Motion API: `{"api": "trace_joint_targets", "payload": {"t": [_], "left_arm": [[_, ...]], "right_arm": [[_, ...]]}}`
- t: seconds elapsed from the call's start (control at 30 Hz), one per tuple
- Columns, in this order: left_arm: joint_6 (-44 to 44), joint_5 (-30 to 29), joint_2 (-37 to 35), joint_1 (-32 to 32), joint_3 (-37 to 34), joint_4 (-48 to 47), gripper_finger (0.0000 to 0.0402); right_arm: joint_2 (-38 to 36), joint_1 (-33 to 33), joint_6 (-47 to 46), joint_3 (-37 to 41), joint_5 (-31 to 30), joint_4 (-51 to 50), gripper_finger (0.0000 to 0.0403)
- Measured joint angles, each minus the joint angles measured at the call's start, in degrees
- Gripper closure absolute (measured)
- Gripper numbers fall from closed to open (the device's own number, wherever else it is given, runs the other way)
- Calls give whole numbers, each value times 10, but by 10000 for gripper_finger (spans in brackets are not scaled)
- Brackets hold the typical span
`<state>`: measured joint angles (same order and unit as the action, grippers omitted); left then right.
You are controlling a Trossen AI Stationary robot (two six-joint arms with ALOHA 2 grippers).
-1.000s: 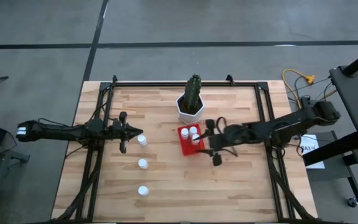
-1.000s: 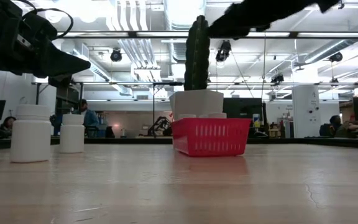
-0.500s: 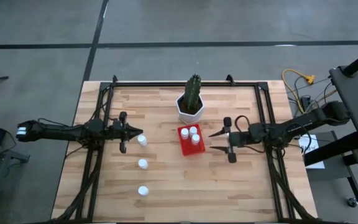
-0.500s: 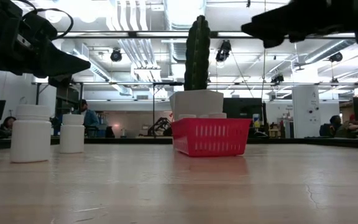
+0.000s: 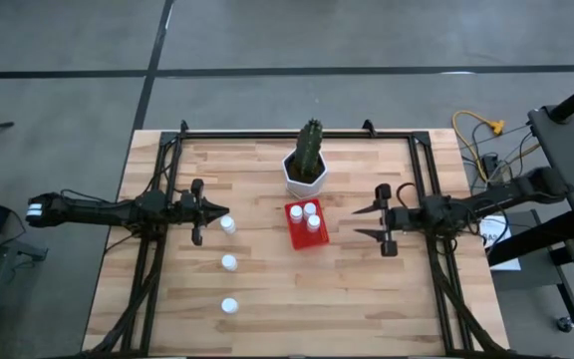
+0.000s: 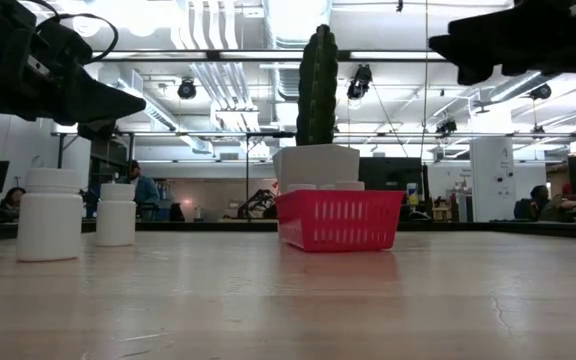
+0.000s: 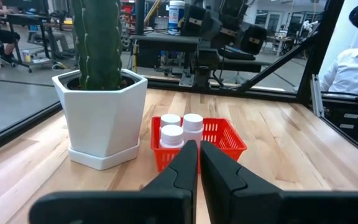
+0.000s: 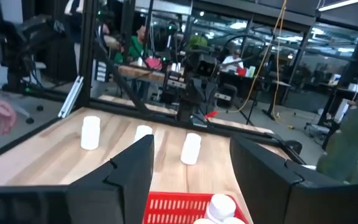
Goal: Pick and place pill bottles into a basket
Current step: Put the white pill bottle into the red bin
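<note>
Tabletop, high view: pale wooden tabletop [image 5: 267, 299] with a dark frame along its left, right and far edges.
Basket, high view: red basket [image 5: 305, 225] near the tabletop's middle, just in front of the white cactus pot [image 5: 305, 172]; three pill bottles [image 5: 311, 210] stand inside it.
Loose bottles, high view: three more white bottles [image 5: 228, 262] in a row on the left half, running toward the near edge.
Left gripper, high view: left gripper [image 5: 210, 210] clenched on nothing, its tip just beside the farthest loose bottle.
Right gripper, high view: right gripper [image 5: 359, 222] spread wide and empty, apart from the basket, over the right half.
Low view: basket in front of the pot; two loose bottles stand at the left, the third out of view past the left edge.
Left wrist view: its fingers [image 7: 180, 168] pressed together, pointing at the basket and pot.
Right wrist view: its fingers [image 8: 132, 165] parted, three loose bottles beyond the basket rim.
</note>
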<state>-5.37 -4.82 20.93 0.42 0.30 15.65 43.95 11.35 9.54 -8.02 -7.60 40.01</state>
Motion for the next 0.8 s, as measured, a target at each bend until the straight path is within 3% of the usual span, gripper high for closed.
{"api": "trace_joint_targets", "payload": {"t": [0.8], "left_arm": [[0,0,0,0,0,1,401]], "right_arm": [[-210,0,-21,54,-29,-147,202]]}}
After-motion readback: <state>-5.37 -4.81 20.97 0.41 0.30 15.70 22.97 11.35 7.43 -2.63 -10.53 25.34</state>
